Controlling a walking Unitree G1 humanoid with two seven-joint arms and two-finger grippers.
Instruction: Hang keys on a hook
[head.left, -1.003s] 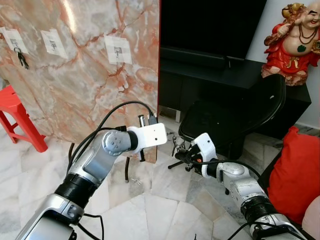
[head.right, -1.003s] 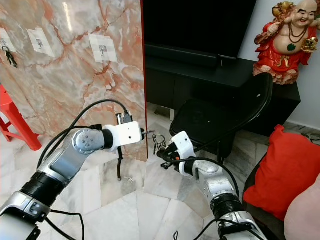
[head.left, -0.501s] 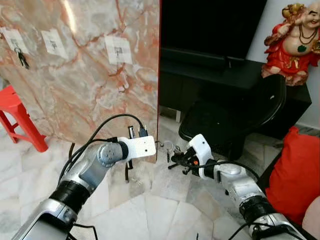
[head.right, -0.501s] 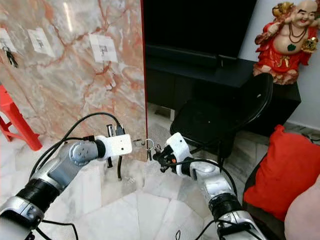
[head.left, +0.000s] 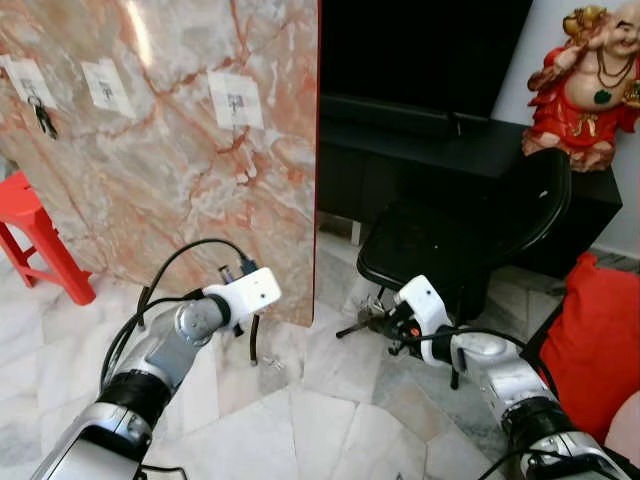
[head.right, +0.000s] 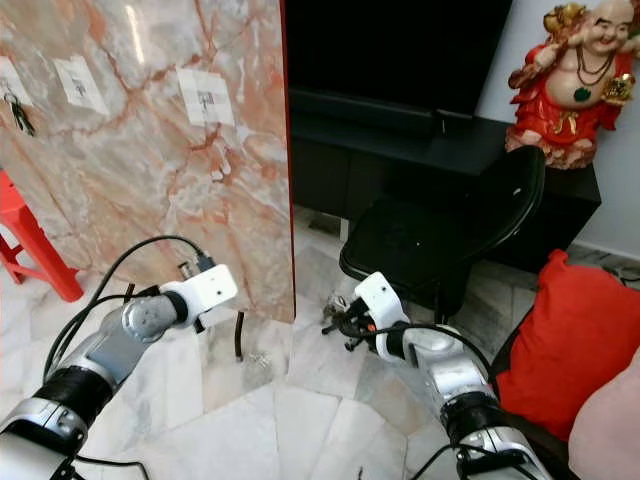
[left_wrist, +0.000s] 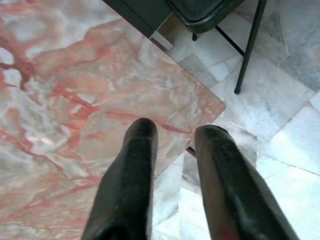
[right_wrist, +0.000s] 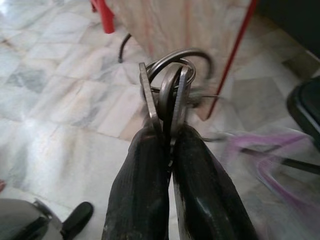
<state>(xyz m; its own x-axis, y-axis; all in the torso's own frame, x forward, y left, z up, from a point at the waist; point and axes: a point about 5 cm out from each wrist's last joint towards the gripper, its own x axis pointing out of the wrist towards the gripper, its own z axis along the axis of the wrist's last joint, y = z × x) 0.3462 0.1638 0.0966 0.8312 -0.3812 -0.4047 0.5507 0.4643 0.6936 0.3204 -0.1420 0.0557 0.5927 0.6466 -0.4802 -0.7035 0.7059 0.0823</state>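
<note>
- My right tool (right_wrist: 167, 145) is clamped tight on the bunch of keys (right_wrist: 167, 92); the blades and the key ring stick out past the fingertips (right_wrist: 145, 150).
- In the head views the right tool (head.left: 392, 322) sits low over the marble floor (head.left: 300, 420), just in front of the black chair (head.left: 470, 235), with the keys (head.left: 372, 308) at its tip.
- My left tool (left_wrist: 172, 145) is empty, fingers (left_wrist: 132, 170) a little apart, pointing at the lower corner of the pink marble panel (left_wrist: 75, 100).
- Left tool's white wrist block (head.left: 252, 292) sits low, close to the panel's bottom edge.
- Marble panel (head.left: 170, 140) stands upright with three white label patches; the middle-right one carries a small hook (head.left: 235, 102).
- The far-left patch has another set of keys (head.left: 42, 115) hanging on it.
- My held keys are well below and to the right of the hooks, apart from the panel.
- Red stool (head.left: 35, 235) by the panel's left end; red figurine (head.left: 590, 75) on the black TV cabinet (head.left: 440, 150); red cushion (head.left: 590, 350) at right.
</note>
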